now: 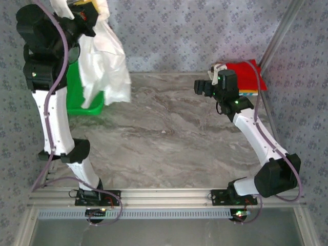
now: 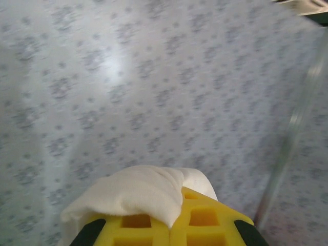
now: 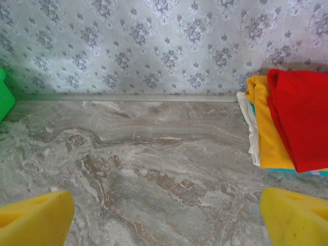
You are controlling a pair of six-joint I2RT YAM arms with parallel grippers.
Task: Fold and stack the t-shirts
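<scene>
Left hand [image 2: 169,225] clamps one white t-shirt [image 1: 105,61] aloft; right hand [image 3: 164,215] gapes near one folded stack [image 3: 297,118], red topmost.

This is a robotics lab cell dressed to look domestic: a left arm [image 1: 54,118] and a right arm [image 1: 256,130] are bolted to an aluminium rail [image 1: 169,197] at 6 o'clock of a marble-patterned tabletop [image 1: 169,133]. Wallpaper-print panels [image 1: 179,36] wall it in, with a bare metal post [image 1: 279,33] at 1 o'clock. A green basket [image 1: 74,100] at 10 o'clock and folded t-shirts [image 1: 250,77] at 2 o'clock serve as laundry props.
</scene>
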